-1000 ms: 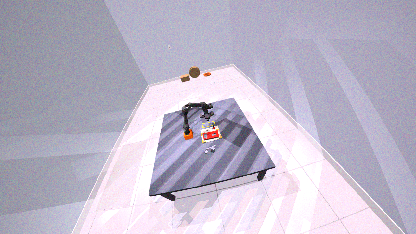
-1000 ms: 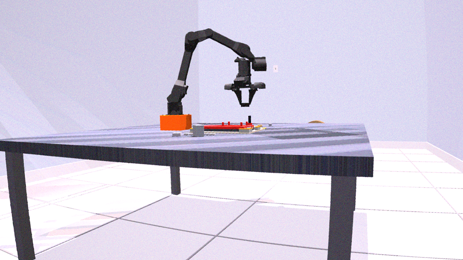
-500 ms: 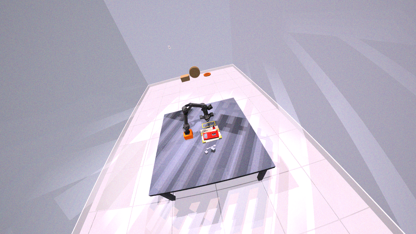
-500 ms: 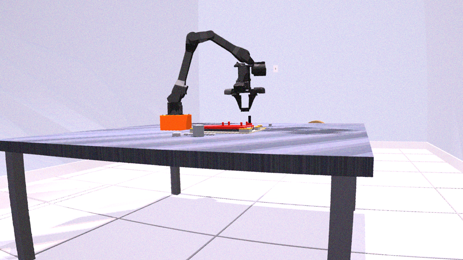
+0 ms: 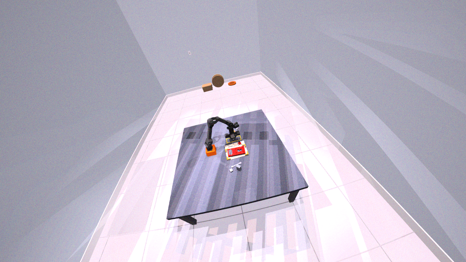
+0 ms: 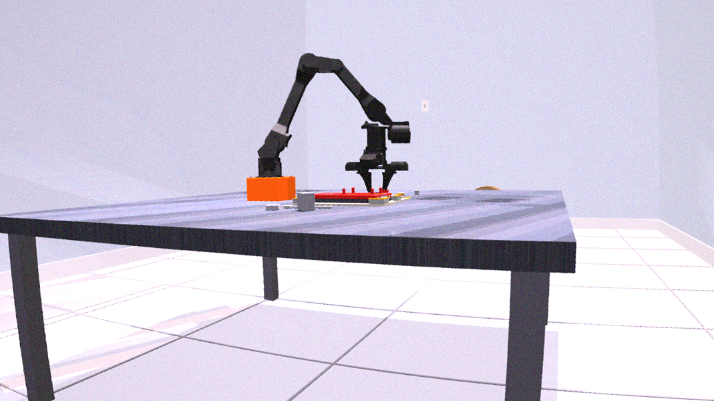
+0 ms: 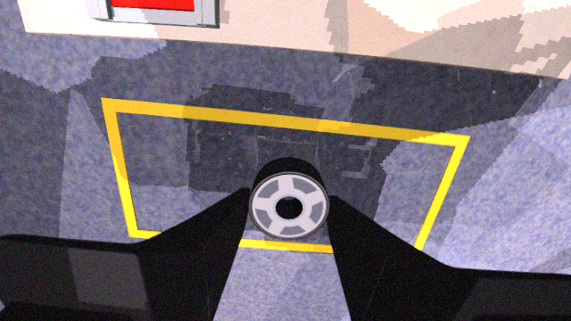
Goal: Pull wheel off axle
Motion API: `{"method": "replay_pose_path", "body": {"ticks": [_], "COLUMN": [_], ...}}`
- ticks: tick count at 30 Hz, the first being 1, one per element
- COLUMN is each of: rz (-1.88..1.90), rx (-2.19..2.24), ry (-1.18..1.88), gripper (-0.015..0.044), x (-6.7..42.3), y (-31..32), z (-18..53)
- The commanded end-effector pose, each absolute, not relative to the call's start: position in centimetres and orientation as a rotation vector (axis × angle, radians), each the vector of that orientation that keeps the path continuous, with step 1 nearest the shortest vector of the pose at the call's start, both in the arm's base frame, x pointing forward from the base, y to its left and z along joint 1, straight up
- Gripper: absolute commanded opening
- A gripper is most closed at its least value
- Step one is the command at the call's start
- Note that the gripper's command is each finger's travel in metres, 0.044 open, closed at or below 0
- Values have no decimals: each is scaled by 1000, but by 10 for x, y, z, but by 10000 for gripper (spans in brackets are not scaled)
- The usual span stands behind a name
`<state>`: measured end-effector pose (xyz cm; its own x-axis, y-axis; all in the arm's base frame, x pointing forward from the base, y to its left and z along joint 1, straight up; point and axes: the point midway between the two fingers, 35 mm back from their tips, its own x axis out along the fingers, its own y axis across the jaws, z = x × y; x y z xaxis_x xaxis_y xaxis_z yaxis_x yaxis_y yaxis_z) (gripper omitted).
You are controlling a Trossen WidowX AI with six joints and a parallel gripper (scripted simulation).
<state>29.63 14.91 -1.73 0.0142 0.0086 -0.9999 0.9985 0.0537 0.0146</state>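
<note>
The wheel [image 7: 289, 208] is a black tyre with a grey spoked hub. My gripper [image 7: 288, 199] [image 5: 232, 138] [image 6: 379, 186] is shut on the wheel, one black finger on each side of the tyre. In the wrist view the wheel is over the yellow marked rectangle [image 7: 285, 121], within its outline and close to its near line. In the exterior view the fingertips are low, close to the table top. I cannot tell whether the wheel touches the table. The red axle base [image 7: 152, 4] shows at the top edge of the wrist view, on the white board [image 7: 277, 31].
A red fixture board [image 5: 236, 151] [image 6: 347, 195] lies just in front of the marked rectangle. The arm's orange base [image 5: 210, 151] [image 6: 269, 187] stands to its left. Small grey blocks [image 5: 236, 167] [image 6: 305, 200] lie nearer the table's front. Brown and orange objects [image 5: 217, 80] stand on the floor by the far wall.
</note>
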Motion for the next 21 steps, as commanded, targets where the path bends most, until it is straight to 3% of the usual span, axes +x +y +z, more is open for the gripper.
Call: {"method": "replay_pose_path", "body": {"ticks": [1, 11, 21], "rz": [-1155, -1155, -1150], "rx": [1182, 1183, 1191], "ry": [1230, 1229, 1223], "gripper": [26, 289, 300], "x": [296, 296, 295], "y": [149, 149, 149], "z": [-17, -15, 43]}}
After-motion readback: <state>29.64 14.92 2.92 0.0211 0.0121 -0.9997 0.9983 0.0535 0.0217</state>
